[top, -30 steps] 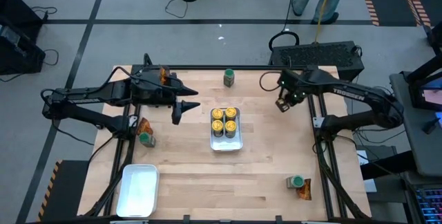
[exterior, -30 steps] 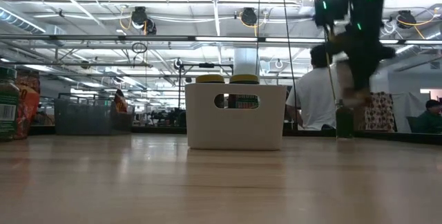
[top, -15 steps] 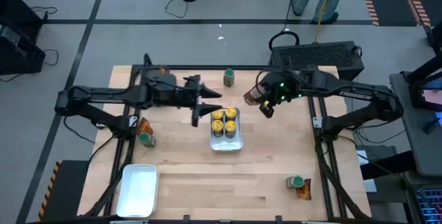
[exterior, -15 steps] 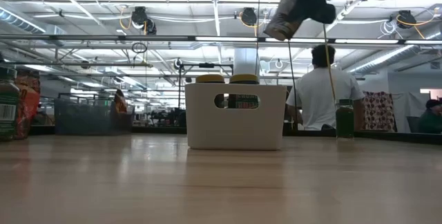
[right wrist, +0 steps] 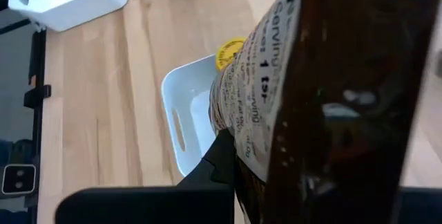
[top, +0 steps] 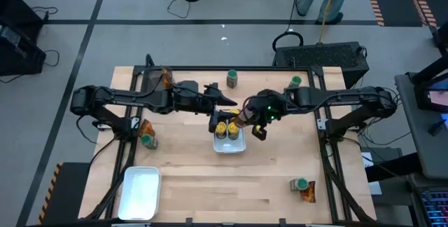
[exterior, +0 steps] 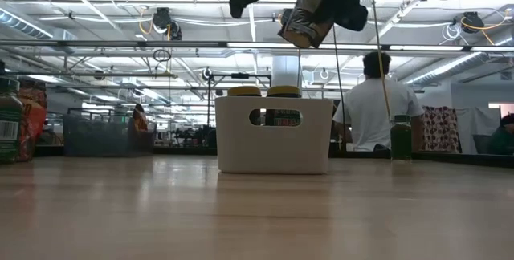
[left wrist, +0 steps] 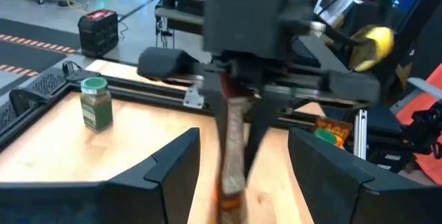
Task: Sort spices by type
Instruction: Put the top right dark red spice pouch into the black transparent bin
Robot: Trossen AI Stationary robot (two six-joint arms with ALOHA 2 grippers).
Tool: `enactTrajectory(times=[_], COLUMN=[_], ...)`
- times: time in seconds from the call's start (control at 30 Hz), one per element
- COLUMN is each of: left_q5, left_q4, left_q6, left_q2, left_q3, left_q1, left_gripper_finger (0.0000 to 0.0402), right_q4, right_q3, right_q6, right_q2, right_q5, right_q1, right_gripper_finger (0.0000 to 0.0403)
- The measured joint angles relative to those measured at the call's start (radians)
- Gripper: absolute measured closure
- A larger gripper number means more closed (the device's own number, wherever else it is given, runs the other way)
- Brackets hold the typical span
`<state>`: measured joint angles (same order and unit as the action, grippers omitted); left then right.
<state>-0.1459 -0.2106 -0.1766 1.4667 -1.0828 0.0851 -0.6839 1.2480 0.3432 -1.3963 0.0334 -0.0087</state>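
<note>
My right gripper (top: 253,117) hangs over the right rim of the middle white tray (top: 229,145), shut on an orange-brown spice packet (top: 241,118). In the tray stand several yellow-lidded jars (top: 221,127). My left gripper (top: 219,110) is open over the tray's far left part, level and facing the packet (left wrist: 231,156), which hangs beyond its fingertips. Green-lidded jars stand on the table at the far edge (top: 232,78), far right (top: 295,81), left (top: 147,141) and near right (top: 299,183). My right gripper pinches the packet's upper end (left wrist: 231,98) between its two fingers, slanting down from the table's right side. The packet (exterior: 303,19) hangs tilted below the fingers, clear of the tray and the jars.
A second white tray (top: 140,192) lies at the near left corner. More packets lie beside the left jar (top: 145,127), beside the near-right jar (top: 309,195) and at the far left (top: 166,78). A person (exterior: 371,107) stands beyond the table's far edge.
My right gripper has carried the packet up and toward the table's left, from the far right to above the middle tray, tipping and rolling on the way. My left gripper has gone toward the table's right and a little down, to the tray's far left side, staying open.
</note>
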Motion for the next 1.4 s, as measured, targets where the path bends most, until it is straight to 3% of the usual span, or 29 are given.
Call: enactTrajectory(times=[0.33, 0.9, 1.4], left_q5=[-0.009, -0.089, -0.108], left_q4=[0.025, 0.084, 0.089], left_q6=[0.0, -0.028, -0.028], left_q2=[0.0, 0.0, 0.0], left_q3=[0.0, 0.0, 0.0], left_q1=[0.001, -0.003, -0.003], left_gripper_finger=[0.0178, 0.018, 0.0304], right_q4=[0.157, 0.226, 0.257], right_q3=[0.0, 0.0, 0.0], right_q6=[-0.06, -0.034, -0.015], right_q2=[-0.087, -0.107, -0.106], right_q5=[0.019, 0.015, -0.006], right_q1=[0.046, 0.051, 0.051], right_gripper_finger=[0.0393, 0.0392, 0.0392])
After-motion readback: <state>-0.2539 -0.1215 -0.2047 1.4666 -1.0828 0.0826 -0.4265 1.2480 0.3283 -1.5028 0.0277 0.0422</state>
